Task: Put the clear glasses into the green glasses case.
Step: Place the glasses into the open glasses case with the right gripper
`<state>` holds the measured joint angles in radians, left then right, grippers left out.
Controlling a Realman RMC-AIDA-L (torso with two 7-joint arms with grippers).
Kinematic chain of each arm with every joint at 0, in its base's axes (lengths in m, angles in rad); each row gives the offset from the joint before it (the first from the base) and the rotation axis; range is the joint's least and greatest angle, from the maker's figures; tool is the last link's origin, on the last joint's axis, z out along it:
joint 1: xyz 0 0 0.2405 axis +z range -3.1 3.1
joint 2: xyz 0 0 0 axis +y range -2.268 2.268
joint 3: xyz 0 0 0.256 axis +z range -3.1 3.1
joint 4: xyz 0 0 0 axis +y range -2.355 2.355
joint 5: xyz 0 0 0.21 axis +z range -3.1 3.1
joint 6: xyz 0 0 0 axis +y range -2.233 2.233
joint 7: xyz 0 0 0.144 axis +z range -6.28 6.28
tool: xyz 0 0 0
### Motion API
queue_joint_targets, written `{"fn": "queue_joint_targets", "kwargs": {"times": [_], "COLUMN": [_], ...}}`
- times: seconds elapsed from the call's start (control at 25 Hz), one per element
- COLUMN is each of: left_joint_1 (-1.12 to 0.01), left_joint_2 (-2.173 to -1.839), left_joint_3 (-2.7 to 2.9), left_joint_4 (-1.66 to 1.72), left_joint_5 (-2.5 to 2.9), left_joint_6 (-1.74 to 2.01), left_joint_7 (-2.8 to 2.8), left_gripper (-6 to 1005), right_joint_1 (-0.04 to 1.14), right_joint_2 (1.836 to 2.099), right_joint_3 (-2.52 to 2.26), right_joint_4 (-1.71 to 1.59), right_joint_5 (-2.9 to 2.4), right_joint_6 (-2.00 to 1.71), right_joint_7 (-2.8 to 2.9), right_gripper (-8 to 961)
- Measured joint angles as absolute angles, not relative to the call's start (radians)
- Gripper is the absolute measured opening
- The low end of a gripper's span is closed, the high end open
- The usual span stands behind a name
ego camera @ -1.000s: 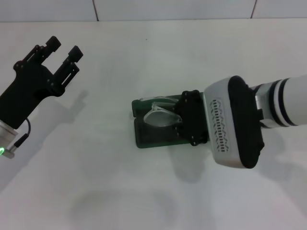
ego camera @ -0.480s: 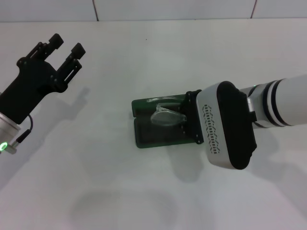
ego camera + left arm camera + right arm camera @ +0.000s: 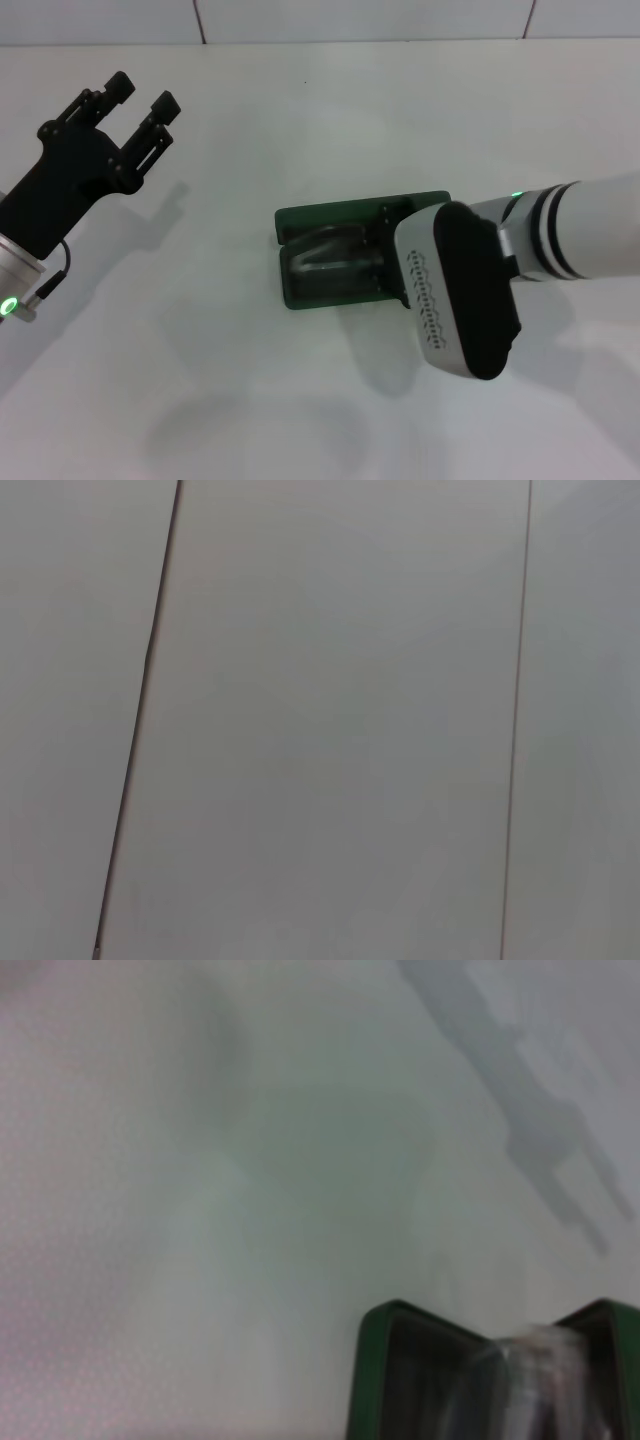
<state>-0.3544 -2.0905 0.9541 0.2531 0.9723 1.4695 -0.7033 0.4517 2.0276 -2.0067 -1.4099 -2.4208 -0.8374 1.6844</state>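
Observation:
The green glasses case [image 3: 300,290] lies open in the middle of the table, lid [image 3: 330,213] flat behind the tray. The clear glasses [image 3: 325,252] lie low inside the tray, their right end running into my right gripper [image 3: 388,255]. That gripper is down at the case's right end and shut on them, its fingers largely covered by the wrist. The right wrist view shows the case's green rim [image 3: 372,1360] with the blurred glasses [image 3: 530,1380] inside it. My left gripper [image 3: 138,100] hangs open at the far left, well away from the case.
The white table [image 3: 200,380] stretches around the case, and a tiled wall [image 3: 360,18] stands at its far edge. Only pale tiles with dark seams [image 3: 140,720] show in the left wrist view.
My right gripper has come down and toward the front with the glasses, which have gone from above the case into its tray. The left arm has barely moved.

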Motion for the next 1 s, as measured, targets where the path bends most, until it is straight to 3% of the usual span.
{"fn": "queue_joint_targets", "kwargs": {"times": [1.0], "left_joint_1": [-0.351], "left_joint_2": [-2.089], "left_joint_3": [0.956], "left_joint_4": [0.253], "left_joint_5": [0.975], "left_joint_6": [1.462], "left_joint_7": [-0.706], "left_gripper": [604], "right_joint_1": [0.431], "right_joint_2": [2.026], "right_joint_3": [-1.974], "right_joint_4": [-1.455], "right_joint_5": [-2.378], "right_joint_6": [-0.942], "right_joint_7": [1.770], "right_gripper": [288]}}
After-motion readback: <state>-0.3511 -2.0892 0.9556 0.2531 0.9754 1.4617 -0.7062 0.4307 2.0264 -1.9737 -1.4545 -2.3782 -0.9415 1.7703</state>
